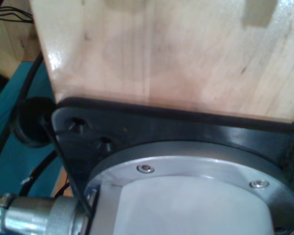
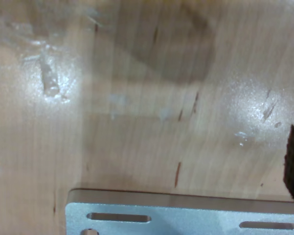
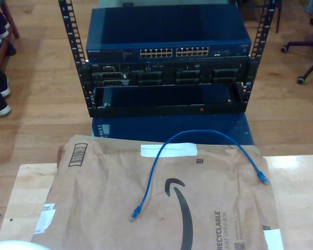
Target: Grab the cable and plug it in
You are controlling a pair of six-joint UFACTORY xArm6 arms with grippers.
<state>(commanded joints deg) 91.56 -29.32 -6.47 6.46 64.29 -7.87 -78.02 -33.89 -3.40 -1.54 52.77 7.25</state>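
Surface: a wooden table (image 3: 28,187) under flattened brown paper packaging (image 3: 104,203), wood floor beyond.
Cable: the blue cable (image 3: 161,151) lies on the paper in an arch, one plug (image 3: 136,213) just left of the exterior view's lower centre, the other plug (image 3: 262,178) to its right.
Far: network switch (image 3: 169,52) with its port rows, in a rack (image 3: 83,78) beyond the table's far edge.
Grippers: my first gripper and my second gripper, both open; wrist views look at bare wood.
Key relation: plugs near, ports far; which arm is closer is unclear.

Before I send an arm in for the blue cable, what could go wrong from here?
1. The cable lies loose in an arc on a creased cardboard sheet; a pinch could slide it or catch the cardboard.
2. Its plugs are small, so a grasp there may slip or leave the plug badly angled.
3. The switch ports sit packed in rows, so a small misalignment could miss the socket.
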